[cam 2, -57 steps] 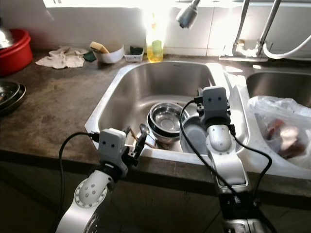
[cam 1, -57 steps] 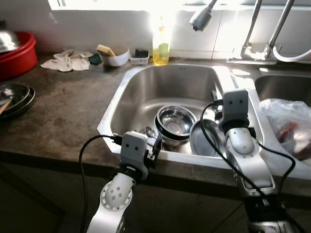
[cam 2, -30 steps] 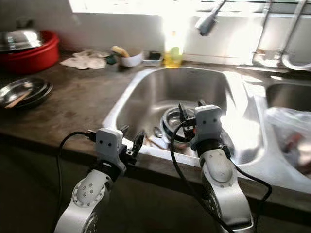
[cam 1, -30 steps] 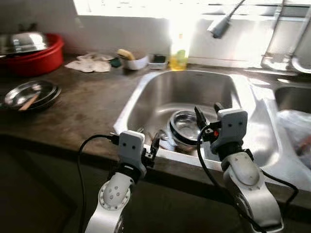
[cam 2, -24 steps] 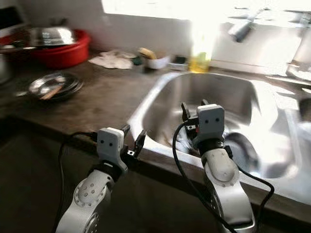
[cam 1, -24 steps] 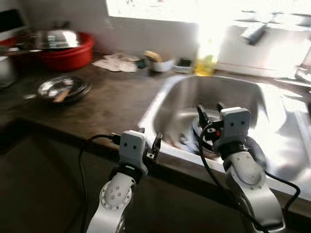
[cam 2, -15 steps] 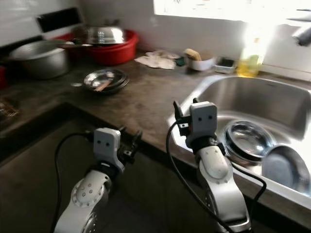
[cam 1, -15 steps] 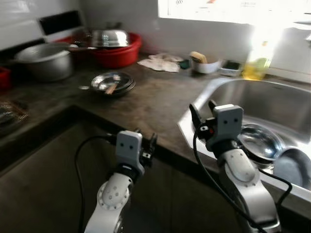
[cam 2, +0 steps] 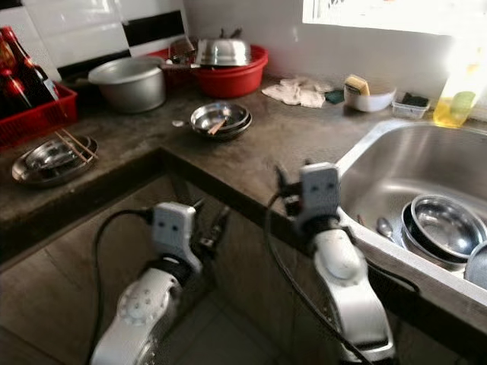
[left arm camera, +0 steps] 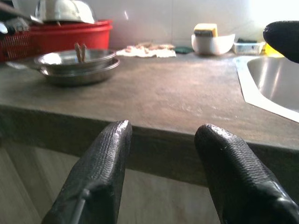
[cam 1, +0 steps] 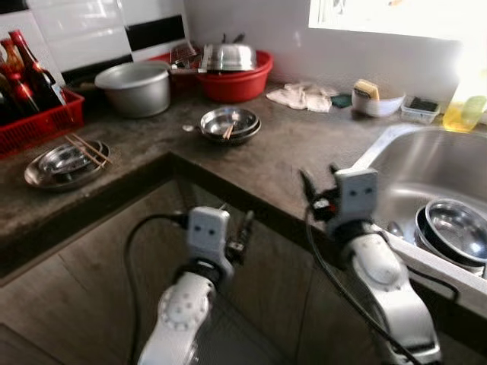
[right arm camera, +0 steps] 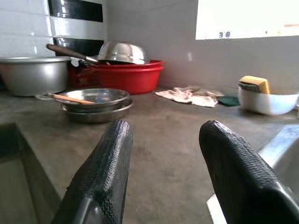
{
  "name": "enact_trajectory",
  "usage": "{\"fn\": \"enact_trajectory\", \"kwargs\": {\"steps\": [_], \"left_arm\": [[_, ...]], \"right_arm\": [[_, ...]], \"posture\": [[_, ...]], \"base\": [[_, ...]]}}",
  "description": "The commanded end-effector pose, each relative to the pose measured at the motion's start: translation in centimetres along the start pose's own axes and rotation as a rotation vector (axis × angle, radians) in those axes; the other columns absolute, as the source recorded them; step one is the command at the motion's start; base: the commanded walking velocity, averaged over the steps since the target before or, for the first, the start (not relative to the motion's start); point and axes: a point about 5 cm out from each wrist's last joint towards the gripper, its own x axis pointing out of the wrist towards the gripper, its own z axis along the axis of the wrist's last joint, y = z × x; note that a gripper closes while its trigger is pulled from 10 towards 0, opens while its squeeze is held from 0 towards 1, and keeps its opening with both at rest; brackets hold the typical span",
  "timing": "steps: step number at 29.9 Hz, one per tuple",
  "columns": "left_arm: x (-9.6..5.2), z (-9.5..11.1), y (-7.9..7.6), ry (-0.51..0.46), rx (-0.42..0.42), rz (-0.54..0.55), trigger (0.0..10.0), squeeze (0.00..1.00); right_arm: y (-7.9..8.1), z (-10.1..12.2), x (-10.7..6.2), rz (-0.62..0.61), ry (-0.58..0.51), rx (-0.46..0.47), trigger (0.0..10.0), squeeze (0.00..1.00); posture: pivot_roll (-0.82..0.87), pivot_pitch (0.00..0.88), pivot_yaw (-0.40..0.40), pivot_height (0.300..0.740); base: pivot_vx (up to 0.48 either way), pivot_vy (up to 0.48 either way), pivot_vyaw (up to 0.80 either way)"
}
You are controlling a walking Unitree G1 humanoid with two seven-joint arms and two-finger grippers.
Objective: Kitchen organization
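My left gripper (cam 1: 237, 226) hangs open and empty in front of the dark counter edge (left arm camera: 154, 135), at about countertop height. Also open and empty, my right gripper (cam 1: 318, 179) is held at counter height beside the sink's left rim (cam 1: 365, 156). Past its fingers (right arm camera: 110, 172) stand stacked steel plates (right arm camera: 96, 105) with a chopstick across them. Steel bowls (cam 1: 453, 228) lie in the sink. A second steel plate (cam 1: 65, 161) carrying chopsticks rests on the left counter.
At the back stand a red basin (cam 1: 236, 76) holding a steel lid, a grey pot (cam 1: 141, 87) and a red crate of bottles (cam 1: 27, 95). A cloth (cam 1: 304, 96), a white bowl with a sponge (cam 1: 370, 99) and a soap bottle (cam 1: 468, 106) line the wall.
The whole view has swung left, from the sink to the counter corner, so the camera turned. Both grippers stay open and empty.
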Motion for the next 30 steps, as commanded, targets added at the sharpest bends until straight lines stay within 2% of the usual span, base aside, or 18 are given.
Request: {"fn": "enact_trajectory", "kwargs": {"steps": [1, 6, 20, 30], "left_arm": [[-0.26, 0.02, 0.64, 0.001, 0.018, 0.027, 10.0, 0.00], [-0.25, 0.07, 0.45, -0.003, 0.019, 0.021, 10.0, 0.00], [-0.24, 0.28, 0.54, -0.017, 0.036, 0.021, 10.0, 0.00], [-0.15, 0.58, 0.83, -0.037, 0.046, 0.038, 10.0, 0.00]], "right_arm": [[0.81, 0.74, 0.32, 0.033, -0.026, 0.017, 10.0, 0.00], [1.00, 0.82, 0.36, 0.057, -0.031, 0.009, 10.0, 0.00], [1.81, 0.73, 0.83, 0.092, -0.037, 0.008, 10.0, 0.00], [1.61, 0.65, 1.29, 0.069, -0.038, 0.016, 10.0, 0.00]], "posture": [[0.05, 0.027, 0.004, 0.740], [0.05, 0.025, 0.000, 0.740], [0.06, 0.019, -0.006, 0.740], [0.06, 0.029, -0.002, 0.740]], "base": [[0.000, 0.000, 0.00], [0.000, 0.000, 0.00], [0.000, 0.000, 0.80], [0.407, 0.000, 0.00]]}}
